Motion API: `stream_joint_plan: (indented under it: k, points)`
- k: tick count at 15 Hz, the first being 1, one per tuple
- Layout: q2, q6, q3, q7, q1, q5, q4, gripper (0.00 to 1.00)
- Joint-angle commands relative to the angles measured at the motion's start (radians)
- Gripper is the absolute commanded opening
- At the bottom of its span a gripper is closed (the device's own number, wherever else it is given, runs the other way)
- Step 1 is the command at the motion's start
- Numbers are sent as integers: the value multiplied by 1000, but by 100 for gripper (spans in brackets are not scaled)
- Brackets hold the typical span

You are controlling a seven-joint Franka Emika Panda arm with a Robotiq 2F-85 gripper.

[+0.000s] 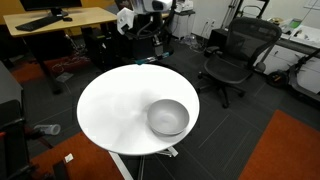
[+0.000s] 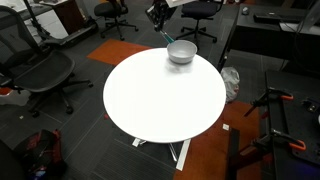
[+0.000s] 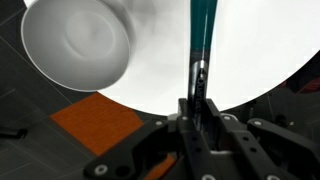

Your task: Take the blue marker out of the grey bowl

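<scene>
We grip the blue marker in our closed claw, clear of the grey bowl; a loose pinch could drop it.

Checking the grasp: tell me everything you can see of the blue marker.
The marker is a slim teal-blue stick, darker at its held end, plastic by the look. The end effector clamps it, and it juts straight out over the white table beside the bowl, not in it; its far end leaves the wrist view.
</scene>
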Motion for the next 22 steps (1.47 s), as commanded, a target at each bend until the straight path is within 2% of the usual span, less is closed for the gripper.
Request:
stream_joint_plan:
  k: [1,8,18,19,20,22]
  points:
    - [123,-40,15,15,-4,32,143,5]
    - [306,-76,14,16,-2,65,299,5]
    - [479,-160,17,26,10,89,434,5]
    - [485,-166,14,33,13,88,443,44]
    - [491,-168,14,37,11,89,450,44]
    - [491,-164,9,43,13,86,456,58]
